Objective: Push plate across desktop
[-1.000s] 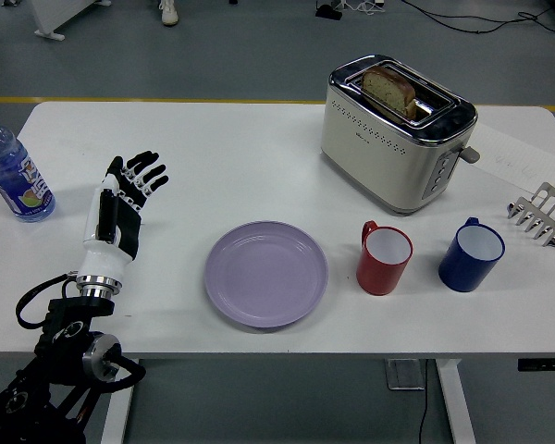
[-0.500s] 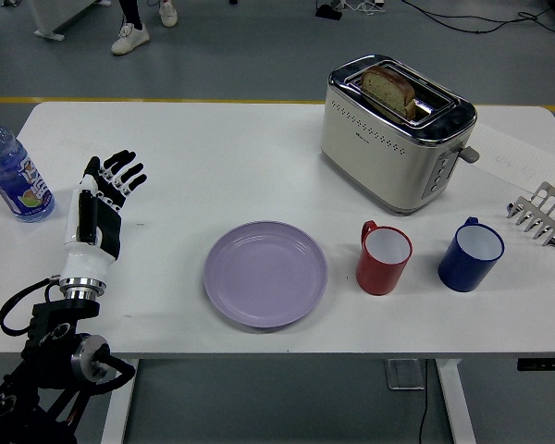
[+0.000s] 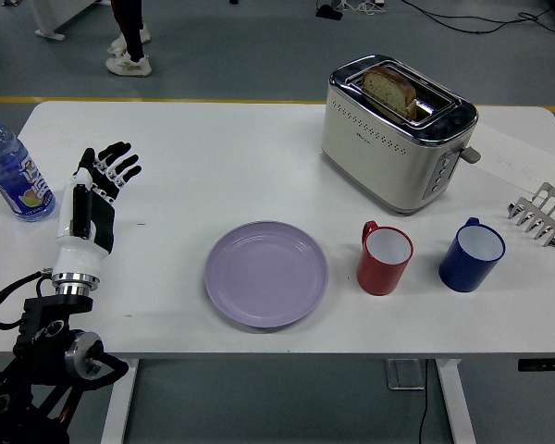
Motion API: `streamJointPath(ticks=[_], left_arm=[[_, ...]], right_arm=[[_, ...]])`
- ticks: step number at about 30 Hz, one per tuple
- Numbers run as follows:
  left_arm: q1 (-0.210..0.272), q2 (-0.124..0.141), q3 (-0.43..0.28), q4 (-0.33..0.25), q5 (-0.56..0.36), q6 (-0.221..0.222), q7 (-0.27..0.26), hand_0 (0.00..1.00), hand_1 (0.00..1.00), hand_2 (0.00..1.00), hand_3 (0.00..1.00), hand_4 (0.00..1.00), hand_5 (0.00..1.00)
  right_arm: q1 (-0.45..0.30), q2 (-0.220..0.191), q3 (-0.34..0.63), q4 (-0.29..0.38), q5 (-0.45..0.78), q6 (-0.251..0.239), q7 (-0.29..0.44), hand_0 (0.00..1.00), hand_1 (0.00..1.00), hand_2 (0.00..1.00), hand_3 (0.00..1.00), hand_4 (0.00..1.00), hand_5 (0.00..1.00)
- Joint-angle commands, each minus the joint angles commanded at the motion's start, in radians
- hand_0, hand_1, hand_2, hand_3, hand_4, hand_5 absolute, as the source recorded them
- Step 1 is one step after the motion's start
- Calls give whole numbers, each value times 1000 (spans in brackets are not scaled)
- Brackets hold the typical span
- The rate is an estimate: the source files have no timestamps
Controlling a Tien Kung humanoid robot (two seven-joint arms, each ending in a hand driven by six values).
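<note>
The flat, round lavender plate (image 3: 265, 273) lies on the white table (image 3: 213, 157) well to the right of the left hand (image 3: 94, 205) and a little nearer the robot, with bare tabletop between the two. That black-and-white hand, the only one in view and so the nearer, has its fingers (image 3: 111, 165) loosely spread toward the far edge and holds nothing, though whether it hovers or rests on the table is hard to tell. Being round, the plate has no long axis or heading, so I judge the hand would meet its left rim first.
</note>
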Motion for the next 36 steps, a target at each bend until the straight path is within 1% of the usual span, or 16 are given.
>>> streamJointPath(ticks=[2,3,4,7,9,10,12,14,16,18,22,27,28,36], left_arm=[[13,20,-6,-14,18,-4,-9,727,756,769,653,537,915],[15,25,-7,-17,22,-4,-12,727,756,769,653,537,915],[18,28,-8,-20,25,-4,-13,769,815,835,729,546,933],[34,42,-17,-34,38,-8,-14,769,815,835,729,546,933],[46,41,-25,-41,46,-10,-11,769,815,835,729,546,933],[51,39,-27,-43,48,-10,-11,793,832,857,772,564,981],[64,32,-35,-47,54,-10,-11,793,832,857,772,564,981],[83,20,-47,-48,73,-9,-9,793,832,857,772,564,981],[90,15,-52,-47,82,-7,-9,797,840,868,786,562,972],[105,5,-62,-48,85,-3,-10,797,840,868,786,562,972],[123,0,-70,-50,89,1,-10,801,843,872,794,559,964],[127,2,-68,-50,92,1,-7,801,843,872,794,559,964],[127,2,-68,-50,94,0,-5,796,835,865,795,573,985],[122,-3,-62,-47,96,-1,-4,794,833,863,797,586,998]], right_arm=[[-3,0,-32,7,29,-10,32,602,648,808,840,632,700],[-4,0,-43,9,40,-11,41,602,648,808,840,632,700],[-4,-1,-50,10,47,-11,45,592,638,805,833,631,680],[-9,-1,-72,14,72,-12,61,592,638,805,833,631,680],[-12,-1,-77,16,76,-18,70,592,638,805,833,631,680],[-13,0,-78,17,76,-19,72,597,632,794,825,627,679],[-16,-1,-81,19,79,-23,77,597,632,794,825,627,679],[-21,-1,-89,23,92,-26,87,597,632,794,825,627,679],[-23,-2,-94,24,98,-27,91,597,631,794,823,632,690],[-28,-3,-113,27,131,-20,102,597,631,794,823,632,690],[-29,-2,-102,27,123,-26,102,591,628,791,820,637,692],[-29,-3,-82,25,89,-35,98,591,628,791,820,637,692],[-30,-3,-81,25,87,-35,99,591,623,785,816,647,689],[-33,-9,-95,28,97,-32,107,591,624,783,815,656,694]])
